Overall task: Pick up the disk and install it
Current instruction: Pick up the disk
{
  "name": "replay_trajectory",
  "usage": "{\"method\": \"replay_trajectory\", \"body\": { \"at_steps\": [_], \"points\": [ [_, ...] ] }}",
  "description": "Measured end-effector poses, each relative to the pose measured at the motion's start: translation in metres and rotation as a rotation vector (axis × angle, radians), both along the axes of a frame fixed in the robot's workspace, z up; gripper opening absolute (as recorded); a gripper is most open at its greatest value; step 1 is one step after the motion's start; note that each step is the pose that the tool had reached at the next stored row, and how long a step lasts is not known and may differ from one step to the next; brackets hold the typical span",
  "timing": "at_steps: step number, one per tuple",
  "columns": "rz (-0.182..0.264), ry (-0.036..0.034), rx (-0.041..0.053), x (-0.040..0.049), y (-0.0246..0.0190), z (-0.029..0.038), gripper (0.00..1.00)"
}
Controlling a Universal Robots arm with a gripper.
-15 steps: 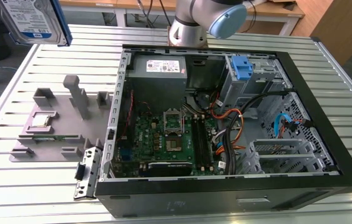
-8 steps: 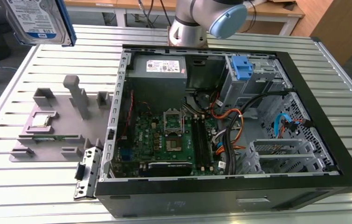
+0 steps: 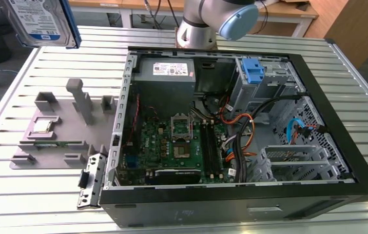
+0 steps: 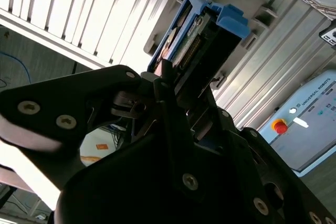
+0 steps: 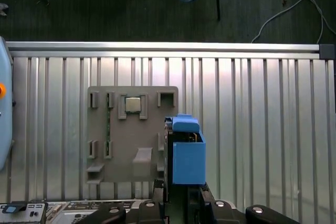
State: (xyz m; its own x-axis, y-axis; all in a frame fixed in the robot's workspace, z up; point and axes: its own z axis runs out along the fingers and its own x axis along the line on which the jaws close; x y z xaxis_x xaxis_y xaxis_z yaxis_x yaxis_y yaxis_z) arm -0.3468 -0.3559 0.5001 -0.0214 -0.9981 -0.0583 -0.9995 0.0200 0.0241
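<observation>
Evidently the pick-up is done: the gripper (image 5: 182, 196) is clenched on the disk (image 3: 44, 22), held high above the surface (image 3: 34, 195) at the exterior view's far left, well apart from the open computer case (image 3: 346, 161). Installing it likely demands squaring its blue carrier to the drive cage (image 3: 275, 80). The label's print is unreadable.

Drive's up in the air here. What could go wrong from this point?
1. The silver-grey hard drive in its blue plastic carrier is held aloft by the black gripper, apparently near one end. A slip would likely drop it onto the grey fixture plate beneath.
2. Orange and black cables lie loose beside the metal drive cage with the blue latch. The drive might snag them going in.
</observation>
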Motion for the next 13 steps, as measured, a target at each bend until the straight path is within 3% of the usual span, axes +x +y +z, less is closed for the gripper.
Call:
{"method": "replay_trajectory", "body": {
  "at_steps": [13],
  "points": [
    [0.000, -0.0001, 0.0000, 0.0263, 0.0000, -0.0001, 0.35]
  ]
}}
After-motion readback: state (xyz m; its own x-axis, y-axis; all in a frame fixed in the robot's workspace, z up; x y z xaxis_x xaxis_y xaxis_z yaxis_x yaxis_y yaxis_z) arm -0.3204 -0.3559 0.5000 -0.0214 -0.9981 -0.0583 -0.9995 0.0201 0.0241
